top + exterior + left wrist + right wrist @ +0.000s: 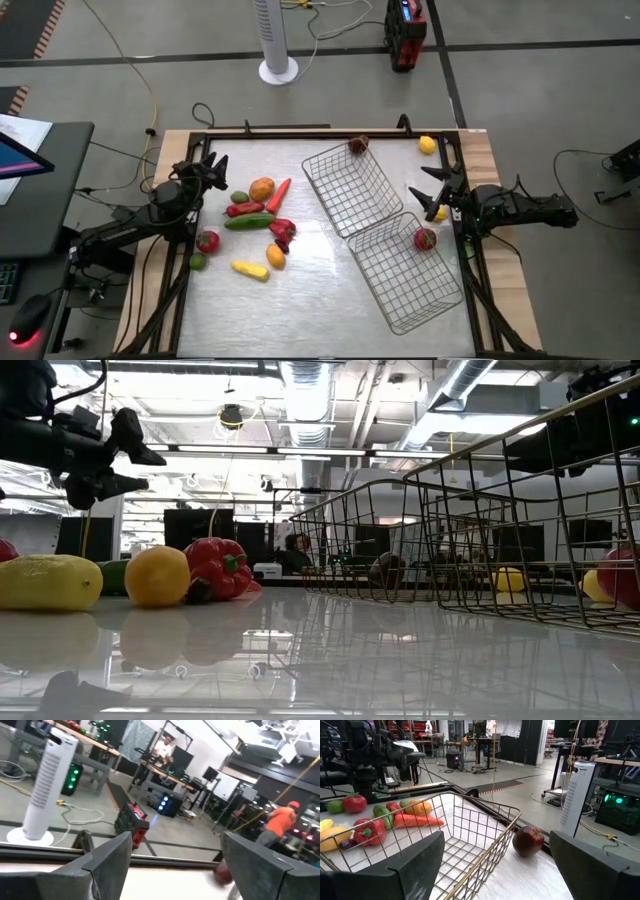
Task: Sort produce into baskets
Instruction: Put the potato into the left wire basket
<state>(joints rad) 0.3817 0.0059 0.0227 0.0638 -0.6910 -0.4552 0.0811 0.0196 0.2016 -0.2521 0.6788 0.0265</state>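
A pile of toy produce [255, 225] lies on the table's left half: an orange, a carrot, a red chili, a cucumber, a red pepper [218, 568], a yellow squash [48, 582], a tomato and a lime. Two wire baskets [350, 188] [405, 272] stand at an angle on the right half. A red apple [425, 238] lies in the near basket. A dark red fruit [528, 840] lies on the table by the far basket's far corner. My left gripper [215, 172] hangs open and empty above the table, left of the pile. My right gripper [430, 190] is open and empty at the baskets' right side.
A yellow fruit [427, 145] lies at the far right corner, and another yellow piece [440, 212] lies below my right gripper. A dark frame [300, 133] runs around the table. Beyond the far edge stand a white tower fan [278, 40] and a red device [405, 35]. A person in orange [282, 822] stands in the room.
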